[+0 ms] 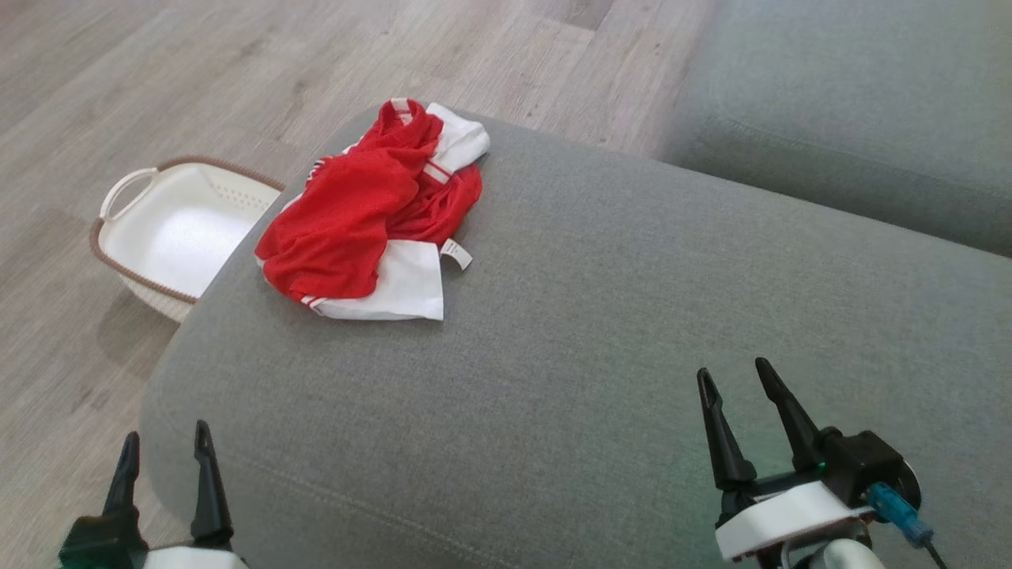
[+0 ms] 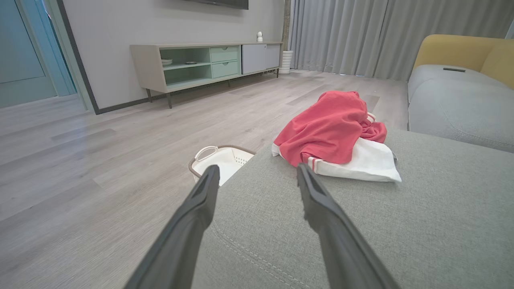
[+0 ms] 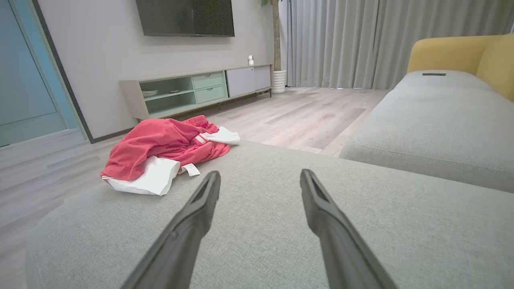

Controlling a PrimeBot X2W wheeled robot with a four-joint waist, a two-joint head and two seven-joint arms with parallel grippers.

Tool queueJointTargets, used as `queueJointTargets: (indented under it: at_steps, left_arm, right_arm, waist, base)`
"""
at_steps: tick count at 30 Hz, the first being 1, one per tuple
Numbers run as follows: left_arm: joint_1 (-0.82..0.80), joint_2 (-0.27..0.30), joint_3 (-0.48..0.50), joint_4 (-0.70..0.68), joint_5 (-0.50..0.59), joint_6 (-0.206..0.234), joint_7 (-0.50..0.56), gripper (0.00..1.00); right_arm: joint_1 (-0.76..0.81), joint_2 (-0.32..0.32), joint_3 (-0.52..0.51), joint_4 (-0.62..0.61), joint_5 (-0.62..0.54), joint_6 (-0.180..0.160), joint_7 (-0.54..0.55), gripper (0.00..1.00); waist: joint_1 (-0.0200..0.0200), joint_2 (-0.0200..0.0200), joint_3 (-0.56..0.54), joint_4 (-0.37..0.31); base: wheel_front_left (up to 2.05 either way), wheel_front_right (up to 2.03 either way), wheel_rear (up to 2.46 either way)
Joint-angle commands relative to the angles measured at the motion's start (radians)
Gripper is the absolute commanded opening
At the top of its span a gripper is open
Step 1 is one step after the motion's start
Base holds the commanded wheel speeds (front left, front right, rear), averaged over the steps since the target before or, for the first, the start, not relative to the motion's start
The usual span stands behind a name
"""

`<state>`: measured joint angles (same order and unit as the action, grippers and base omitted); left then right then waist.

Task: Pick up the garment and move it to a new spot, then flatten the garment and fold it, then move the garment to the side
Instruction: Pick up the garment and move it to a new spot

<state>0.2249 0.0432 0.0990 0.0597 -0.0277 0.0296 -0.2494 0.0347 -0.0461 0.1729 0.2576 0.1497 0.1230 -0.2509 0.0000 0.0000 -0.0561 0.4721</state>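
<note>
A crumpled red and white garment (image 1: pixel 371 217) lies on the far left part of a grey cushioned seat (image 1: pixel 593 316), close to its edge. The left wrist view shows the garment (image 2: pixel 333 128) ahead and a little right of my fingers; the right wrist view has the garment (image 3: pixel 160 146) ahead to the left. My left gripper (image 1: pixel 166 446) hovers open at the seat's near left corner, nothing between its fingers. Over the near right of the seat my right gripper (image 1: pixel 735 379) is open and empty too. Both grippers are well short of the garment.
A white laundry basket (image 1: pixel 170 229) with a brown rim stands on the wooden floor just left of the seat. A grey sofa section (image 1: pixel 854 103) lies at the back right, with a yellow backrest (image 3: pixel 457 52). A low media cabinet (image 2: pixel 209 64) stands against the far wall.
</note>
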Motion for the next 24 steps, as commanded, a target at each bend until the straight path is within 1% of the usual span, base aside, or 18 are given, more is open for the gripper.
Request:
queueJointTargets:
  at_steps: [1,5,7,9,12,15,18,21,24]
  left_arm:
    - [-0.040,0.008,0.033,-0.042,0.008,0.003,-0.012,1.00]
    - [-0.043,0.008,0.038,-0.059,0.001,0.002,-0.012,1.00]
    - [-0.061,0.014,0.036,-0.069,0.002,-0.010,-0.012,1.00]
    - [-0.138,0.043,0.032,-0.100,0.013,-0.028,-0.012,1.00]
    - [-0.266,0.083,0.022,-0.123,0.022,-0.051,-0.012,1.00]
    - [-0.422,0.127,0.003,-0.095,0.025,-0.083,-0.012,1.00]
    - [-0.592,0.171,-0.015,0.013,0.009,-0.114,-0.012,1.00]
    - [-0.768,0.214,-0.051,0.209,-0.016,-0.142,0.000,1.00]
    - [-0.940,0.227,-0.088,0.392,-0.061,-0.154,0.054,1.00]
  right_arm:
    - [-0.032,-0.004,0.022,-0.026,0.001,0.008,-0.011,1.00]
    - [-0.035,-0.004,0.026,-0.025,-0.004,0.008,-0.011,1.00]
    - [-0.036,-0.004,0.025,-0.024,-0.015,0.008,-0.011,1.00]
    - [-0.044,-0.007,0.017,-0.023,-0.047,0.008,-0.011,1.00]
    - [-0.061,-0.033,0.011,-0.027,-0.066,0.008,-0.011,1.00]
    - [-0.079,-0.064,0.007,-0.034,-0.075,0.008,-0.011,1.00]
    - [-0.093,-0.101,0.012,-0.040,-0.081,0.008,-0.011,1.00]
    - [-0.111,-0.139,0.002,-0.051,-0.084,0.008,-0.011,1.00]
    - [-0.133,-0.176,-0.009,-0.064,-0.086,0.008,-0.011,1.00]
  waist:
    - [0.0000,0.0000,0.009,0.007]
    - [0.0000,0.0000,0.025,0.016]
    - [0.0000,0.0000,0.044,0.016]
    - [0.0000,0.0000,0.088,0.009]
    - [0.0000,0.0000,0.142,-0.006]
    - [0.0000,0.0000,0.194,-0.023]
    - [0.0000,0.0000,0.245,-0.044]
    - [0.0000,0.0000,0.299,-0.066]
    - [0.0000,0.0000,0.349,-0.090]
  base:
    - [0.00,0.00,0.00]
    - [0.00,0.00,0.00]
    - [0.00,0.00,0.00]
    - [0.00,0.00,0.00]
    - [0.00,0.00,0.00]
    - [0.00,0.00,0.00]
    - [0.00,0.00,0.00]
    - [0.00,0.00,0.00]
    - [0.00,0.00,0.00]
